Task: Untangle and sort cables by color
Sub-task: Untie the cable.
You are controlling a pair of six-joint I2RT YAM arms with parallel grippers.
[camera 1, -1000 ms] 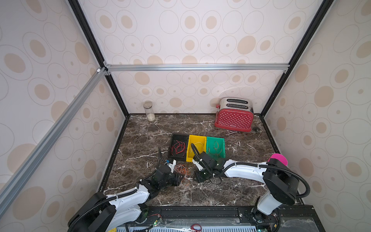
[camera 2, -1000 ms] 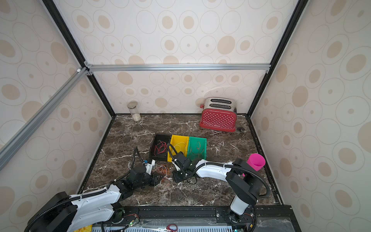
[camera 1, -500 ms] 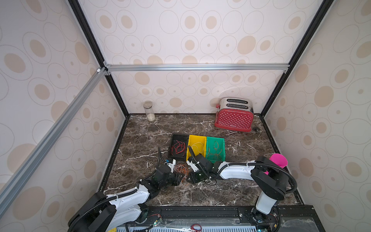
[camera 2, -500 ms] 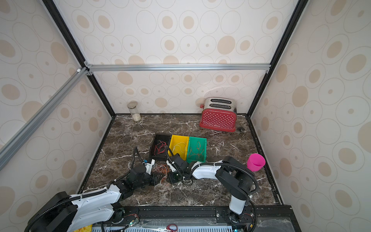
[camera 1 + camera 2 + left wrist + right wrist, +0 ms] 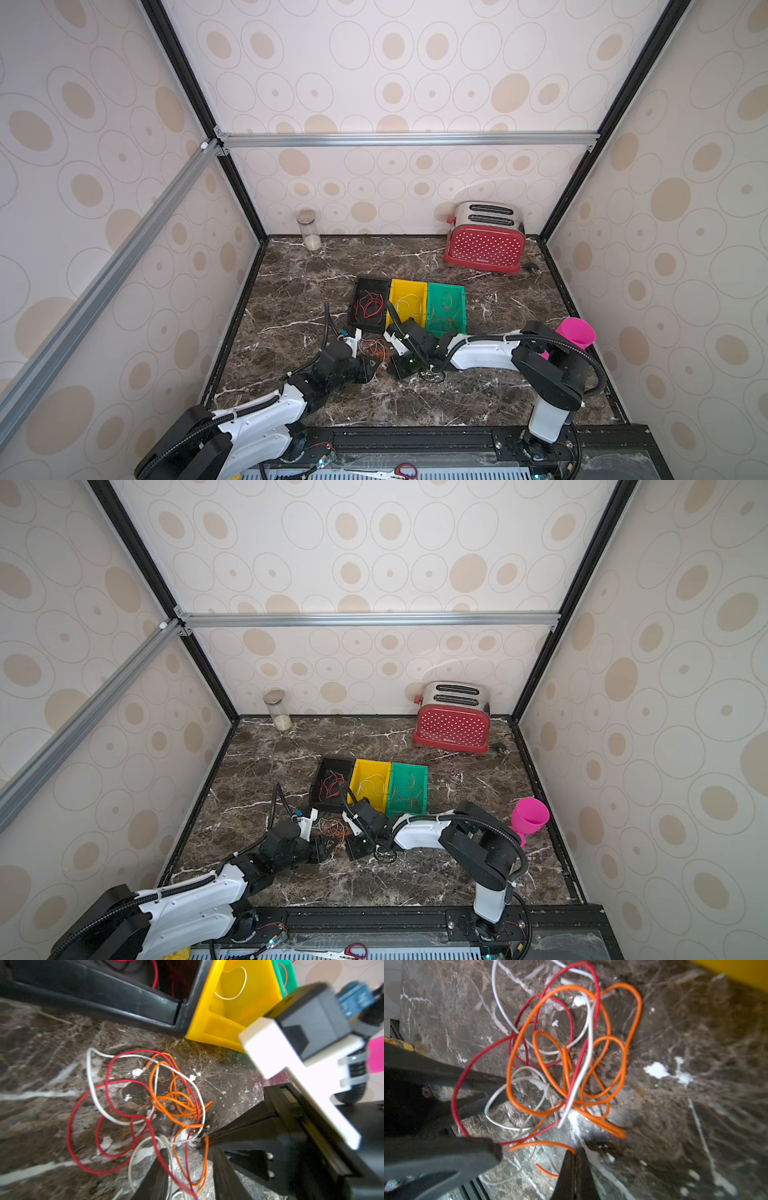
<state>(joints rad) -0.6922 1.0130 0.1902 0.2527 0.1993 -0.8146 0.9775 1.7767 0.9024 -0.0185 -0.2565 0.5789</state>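
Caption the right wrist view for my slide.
Right hand pinches an orange cable beside the red, white and orange tangle on marble.

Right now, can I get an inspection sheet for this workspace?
Surface: marble table, dark, white-veined.
Job's things: red, white and orange tangle before the bins; red cables in black bin, white cables in yellow bin, orange cables in green bin.
Clutter: toaster, jar, pink cup.
End effectors: left end effector open around tangle strands; right end effector shut on orange cable.
Cables: black hoses along both arms.
Surroundings: patterned walls, aluminium frame.
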